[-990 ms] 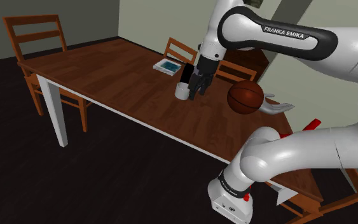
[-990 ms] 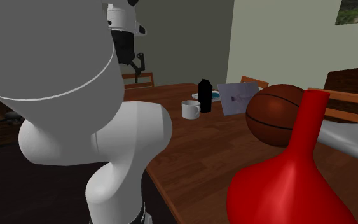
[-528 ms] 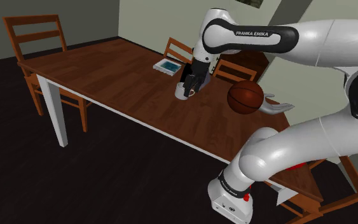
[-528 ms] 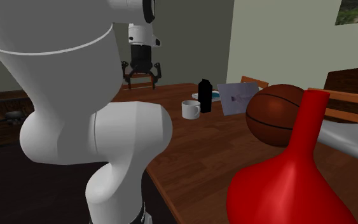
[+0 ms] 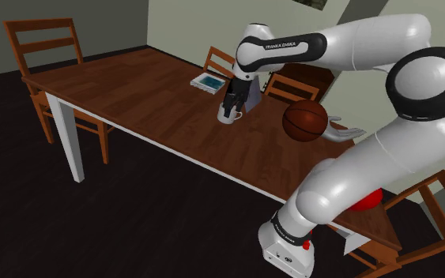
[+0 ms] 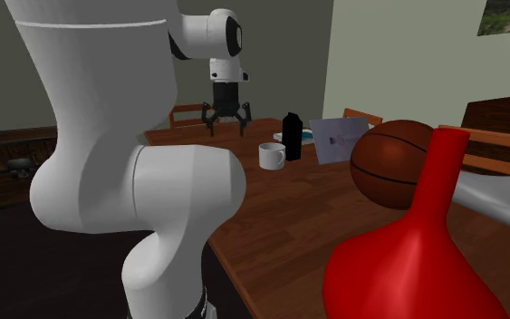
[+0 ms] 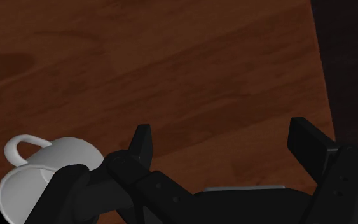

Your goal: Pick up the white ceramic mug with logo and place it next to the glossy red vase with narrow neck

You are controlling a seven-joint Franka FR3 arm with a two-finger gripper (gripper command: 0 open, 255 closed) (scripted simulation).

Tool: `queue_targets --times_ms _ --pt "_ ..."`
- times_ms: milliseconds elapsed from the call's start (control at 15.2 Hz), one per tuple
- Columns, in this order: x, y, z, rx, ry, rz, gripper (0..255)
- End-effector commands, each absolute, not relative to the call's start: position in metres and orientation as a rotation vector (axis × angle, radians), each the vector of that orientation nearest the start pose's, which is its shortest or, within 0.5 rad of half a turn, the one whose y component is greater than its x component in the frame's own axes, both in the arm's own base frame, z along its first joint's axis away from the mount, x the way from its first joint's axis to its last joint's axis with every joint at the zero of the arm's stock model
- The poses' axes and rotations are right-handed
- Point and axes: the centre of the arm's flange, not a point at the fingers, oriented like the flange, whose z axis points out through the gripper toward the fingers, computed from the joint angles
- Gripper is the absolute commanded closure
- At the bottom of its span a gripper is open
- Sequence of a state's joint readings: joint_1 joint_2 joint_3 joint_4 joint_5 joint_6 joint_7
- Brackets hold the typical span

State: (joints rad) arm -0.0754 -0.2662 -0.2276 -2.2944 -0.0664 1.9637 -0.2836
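Note:
The white mug [image 6: 272, 155] stands upright on the brown wooden table [image 5: 133, 91], handle toward the second exterior view's right. In the shoulder view the mug [image 5: 228, 116] sits just below my black gripper [image 5: 233, 101]. In the second exterior view my gripper [image 6: 226, 122] hangs above the table, left of the mug and higher, fingers spread. In the wrist view the gripper [image 7: 223, 137] is open over bare wood, and the mug [image 7: 41, 175] lies outside one finger, not between them. The glossy red vase [image 6: 407, 258] fills the second exterior view's near right.
A brown basketball [image 5: 305, 120] rests on the table beside a white hand-shaped object [image 5: 345, 133] between mug and vase. A black carton [image 6: 291, 137] and a pale upright card [image 6: 339, 140] stand behind the mug. A blue-and-white book [image 5: 209, 81] lies farther back. Wooden chairs [image 5: 45, 43] ring the table.
The arm has swung over the table; the gripper moved toward the second exterior view's right, closer to the mug, and stayed open. The mug has not moved.

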Motion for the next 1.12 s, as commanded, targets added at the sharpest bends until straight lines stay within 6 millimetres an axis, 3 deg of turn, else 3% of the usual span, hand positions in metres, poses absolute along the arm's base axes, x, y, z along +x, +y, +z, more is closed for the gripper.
queue_targets --times_ms 0,792,1056 --pt "0.452 -0.160 0.438 -3.132 -0.033 0.103 0" --pt "0.545 -0.263 0.378 -3.191 -0.054 0.092 0" --pt "0.547 -0.268 0.360 -3.193 -0.055 0.092 0"
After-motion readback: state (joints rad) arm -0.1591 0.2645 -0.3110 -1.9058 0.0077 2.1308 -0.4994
